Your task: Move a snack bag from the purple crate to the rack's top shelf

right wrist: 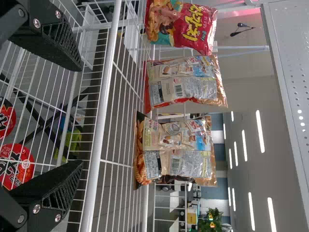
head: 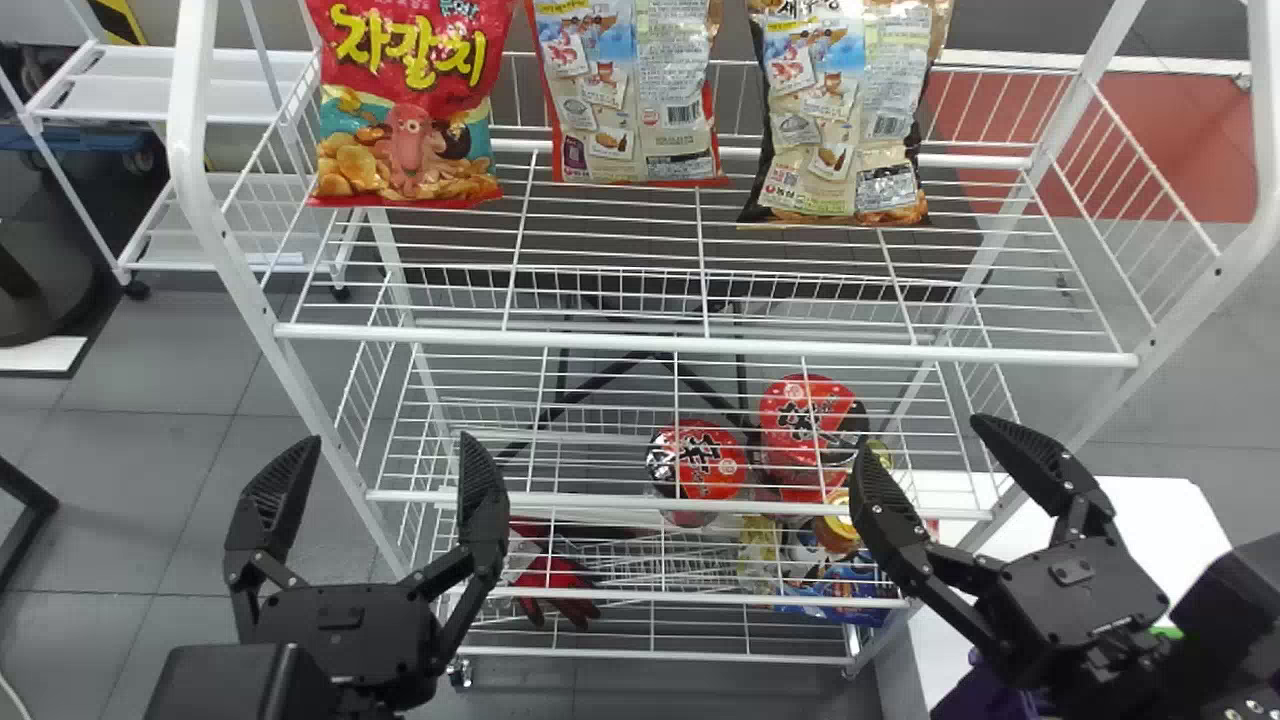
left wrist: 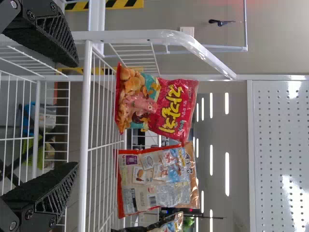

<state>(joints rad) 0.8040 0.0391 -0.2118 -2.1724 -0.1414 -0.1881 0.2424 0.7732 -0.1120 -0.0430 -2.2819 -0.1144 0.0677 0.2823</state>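
Snack bag [head: 845,120], prob. the task's, stands upright on top shelf [head: 700,343] ahead of R gripper [head: 925,440], spread wide & empty like L gripper [head: 390,440]; looks light, soft, slick, w/ crushable contents, so any regrip = gentle mid-body pinch, fingers either side.

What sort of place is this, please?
Possibly a mock shop or test area: a white wire rack, snack bags standing along its top shelf, and a white pegboard panel.
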